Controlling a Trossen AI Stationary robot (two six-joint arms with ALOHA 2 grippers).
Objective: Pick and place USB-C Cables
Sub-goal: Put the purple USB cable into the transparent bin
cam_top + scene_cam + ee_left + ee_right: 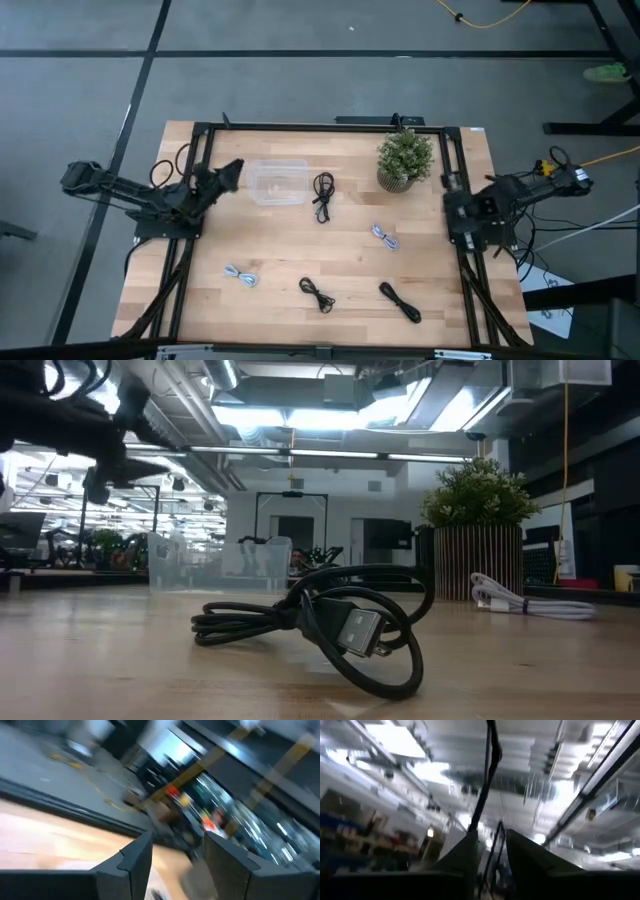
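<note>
You see five small coiled cables lying on the wooden worktop [300, 250], and no tool is touching any of them. One black cable [323, 195] lies near the back, just beside a clear plastic box [277, 181] and between that box and a little potted plant [404, 158]. One pale cable [385, 237] lies toward the right, in front of the plant. Along the front you find three more: a pale cable [241, 276] on the left, a black cable [317, 293] in the middle, and a black cable [400, 301] to the right. They all lie well apart from each other.

In the low view, a black cable [320, 625] sits very close to the camera, with its metal plug showing.

Your left tool [228, 174] hangs by the left edge of the worktop, just beside the clear box, with its tips pointing at it. In the left wrist view its two fingers [135, 862] are spread apart with nothing between them.

Your right tool [465, 212] is moving at the right edge of the worktop, folded back. In the right wrist view it points up at the ceiling, and its fingers [465, 857] have only a narrow gap and hold nothing.
</note>
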